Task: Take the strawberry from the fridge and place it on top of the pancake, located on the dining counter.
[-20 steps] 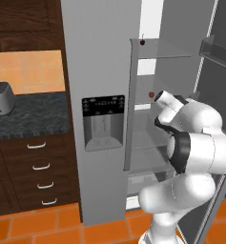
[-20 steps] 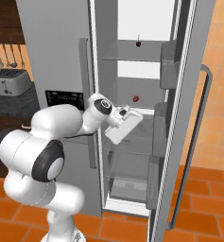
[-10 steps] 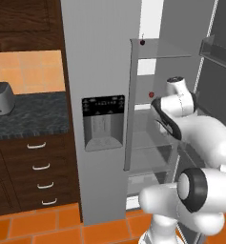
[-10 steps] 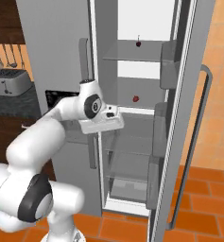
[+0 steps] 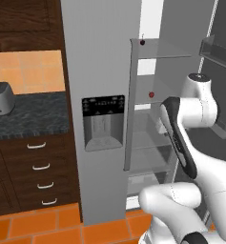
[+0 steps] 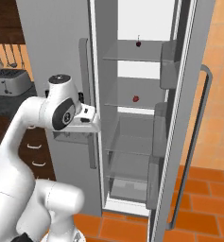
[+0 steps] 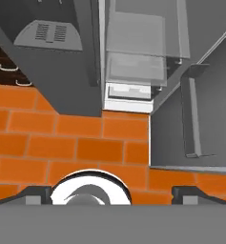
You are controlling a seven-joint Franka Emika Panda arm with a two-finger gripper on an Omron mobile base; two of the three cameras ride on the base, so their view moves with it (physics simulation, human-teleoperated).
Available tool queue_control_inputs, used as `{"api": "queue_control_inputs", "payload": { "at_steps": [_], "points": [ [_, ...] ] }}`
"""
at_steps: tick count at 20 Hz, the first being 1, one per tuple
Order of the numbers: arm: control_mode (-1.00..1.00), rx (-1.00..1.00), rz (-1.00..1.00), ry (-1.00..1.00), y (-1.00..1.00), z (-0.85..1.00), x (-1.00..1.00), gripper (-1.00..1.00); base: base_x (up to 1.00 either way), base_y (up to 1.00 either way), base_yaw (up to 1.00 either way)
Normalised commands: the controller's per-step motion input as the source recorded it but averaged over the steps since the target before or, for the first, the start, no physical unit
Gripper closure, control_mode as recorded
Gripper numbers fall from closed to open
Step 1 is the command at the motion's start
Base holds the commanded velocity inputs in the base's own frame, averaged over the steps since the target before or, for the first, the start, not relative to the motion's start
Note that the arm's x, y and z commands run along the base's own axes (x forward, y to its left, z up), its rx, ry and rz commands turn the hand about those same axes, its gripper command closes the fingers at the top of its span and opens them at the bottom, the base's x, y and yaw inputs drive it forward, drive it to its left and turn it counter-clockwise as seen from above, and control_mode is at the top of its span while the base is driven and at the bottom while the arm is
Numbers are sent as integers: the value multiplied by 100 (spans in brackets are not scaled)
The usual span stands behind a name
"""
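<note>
Fridge (image 6: 61, 38) door open; orange tile floor (image 7: 62, 143) below.

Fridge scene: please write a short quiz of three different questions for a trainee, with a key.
1. True or false: the fridge door stands open.
2. Which fruit sits on the higher glass shelf: A) the strawberry, B) the darker red fruit with a stem?
3. Fill in: in the hand view, the gripper has its jaws wide ____, pointing down at the orange floor.

Key: 1 true; 2 B; 3 open.
</note>
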Motion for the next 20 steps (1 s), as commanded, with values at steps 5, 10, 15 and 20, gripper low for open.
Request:
{"api": "queue_control_inputs", "payload": {
  "at_steps": [5,10,15,20],
  "points": [
    [-100,4,-32,9,48,16,-60,-100,0,0,0],
    [-100,7,-16,9,1,0,-11,-100,0,0,0],
    [-100,28,-2,-3,-5,-33,0,-100,0,0,0],
    [-100,5,0,1,17,-13,0,-100,0,0,0]
  ]
}}
